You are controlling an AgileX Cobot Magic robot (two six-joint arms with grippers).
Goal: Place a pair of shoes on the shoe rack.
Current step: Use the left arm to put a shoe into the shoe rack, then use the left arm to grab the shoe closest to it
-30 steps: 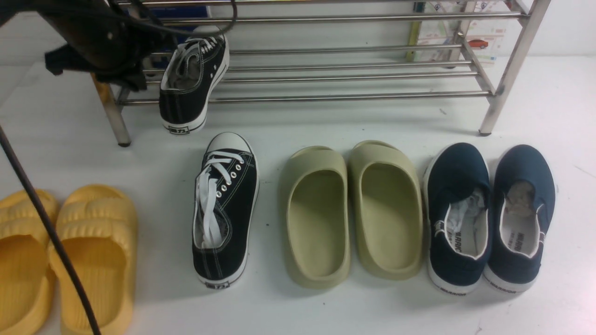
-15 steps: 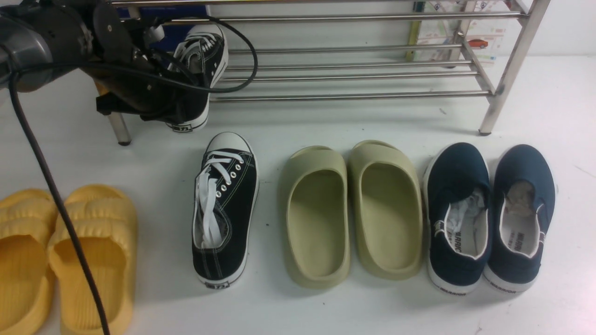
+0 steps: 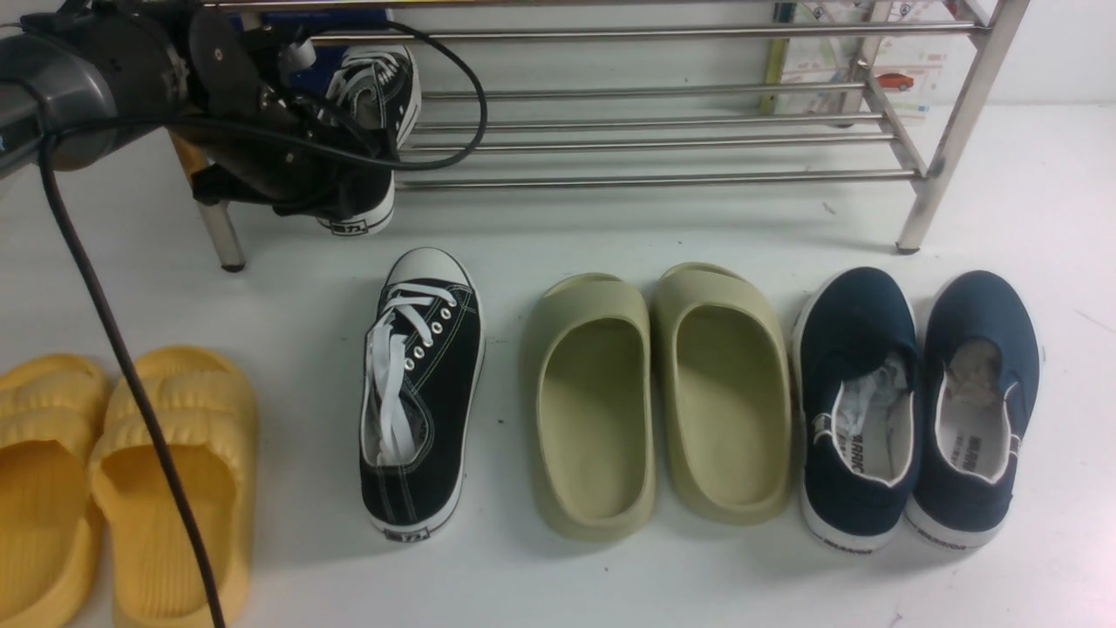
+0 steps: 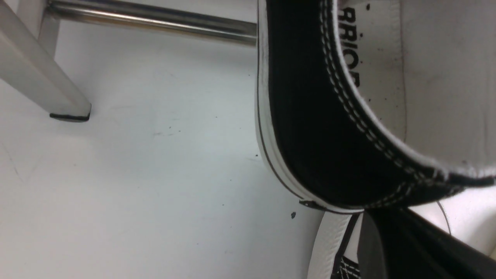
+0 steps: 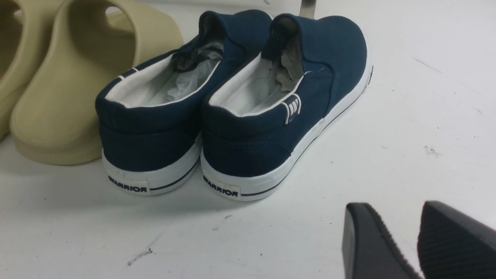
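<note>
At the rack's left end, front view: the first sneaker (image 3: 377,92) lies toe-in and tilted on the lower tier of the shoe rack (image 3: 955,131), heel overhanging the front bar (image 3: 663,181). My left gripper (image 3: 323,179) covers that heel. The second sneaker (image 3: 423,392) sits on the floor (image 3: 610,576) ahead of the rack, apart from it, beside the olive slides (image 3: 593,401). Left wrist view: heel seen close, one finger (image 4: 407,248) against its outside. The other finger is out of frame, so I cannot tell whether I am clamped on or merely touching. Right wrist view: my right gripper (image 5: 403,221) hangs parted and empty near the navy slip-ons (image 5: 232,116). Judgement: this shoe already rests across the rack's bars. Level it, then let go. A tilted release could tip it off the front.
</note>
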